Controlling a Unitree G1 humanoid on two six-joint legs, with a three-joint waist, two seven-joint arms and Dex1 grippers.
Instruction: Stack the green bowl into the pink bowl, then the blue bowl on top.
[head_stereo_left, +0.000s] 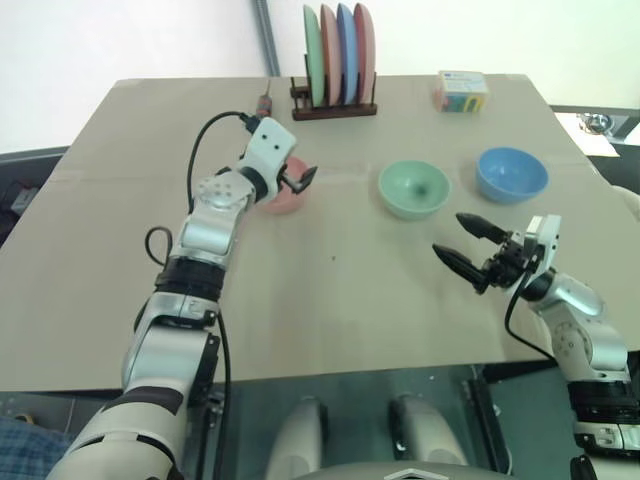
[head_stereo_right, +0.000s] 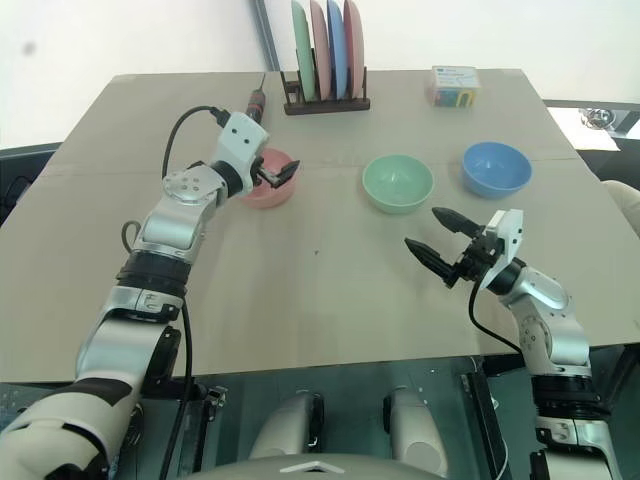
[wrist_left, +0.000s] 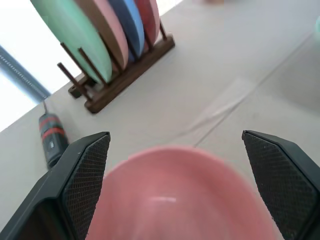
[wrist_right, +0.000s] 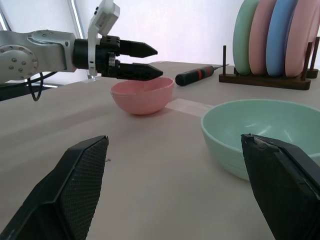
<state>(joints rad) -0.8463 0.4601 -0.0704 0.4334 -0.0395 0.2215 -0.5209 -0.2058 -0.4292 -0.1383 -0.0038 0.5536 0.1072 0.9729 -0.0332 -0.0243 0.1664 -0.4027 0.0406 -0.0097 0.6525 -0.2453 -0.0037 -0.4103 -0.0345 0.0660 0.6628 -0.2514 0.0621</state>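
The pink bowl sits on the left of the table, partly covered by my left gripper, which hovers open just over its rim. The left wrist view has the pink bowl low between the wide-spread fingers. The green bowl stands empty at the table's middle, and the blue bowl stands empty to its right. My right gripper is open with nothing in it, just in front of the green bowl and pointing toward it. The right wrist view looks over the green bowl toward the pink bowl.
A dark wooden rack with upright green, pink and blue plates stands at the table's far edge. A screwdriver lies left of it. A small colourful box sits at the far right.
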